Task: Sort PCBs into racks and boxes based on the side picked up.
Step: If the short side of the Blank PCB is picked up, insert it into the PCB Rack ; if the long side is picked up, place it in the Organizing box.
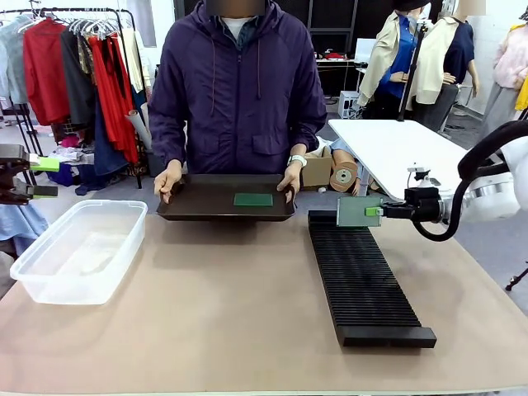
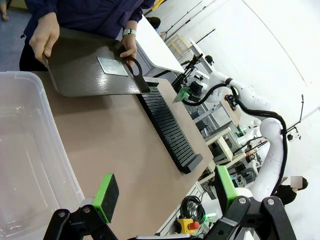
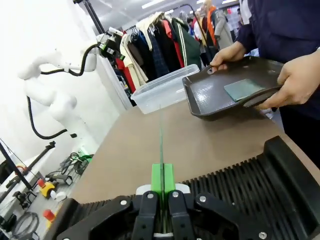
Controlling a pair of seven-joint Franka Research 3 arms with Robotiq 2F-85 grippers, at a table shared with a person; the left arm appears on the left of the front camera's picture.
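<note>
– Front view, starting at the far left: what worries you?
– Not the left tool, well left of the rack. The left wrist view shows its fingers spread with nothing between them. The tub, also left of the rack, looks empty. The trouble is closer in.
– The tray?
– Yes. A person's hands hold the tray just left of the rack's far end, above the table. A second board lies loose on it. If the tray tips, that board could slide off.
– And the right tool?
– The right tool pinches one edge of a board, which stands upright over the rack's far end. Held by one edge only, the board could swing. Its lower edge could also land on a rib instead of in a slot and jam.
– What can't you make out?
– Which slot the board lines up with. The right wrist view shows it edge-on, as a thin line. I can't tell which face is the dotted one. The left tool is partly cut off at the picture's edge.
</note>
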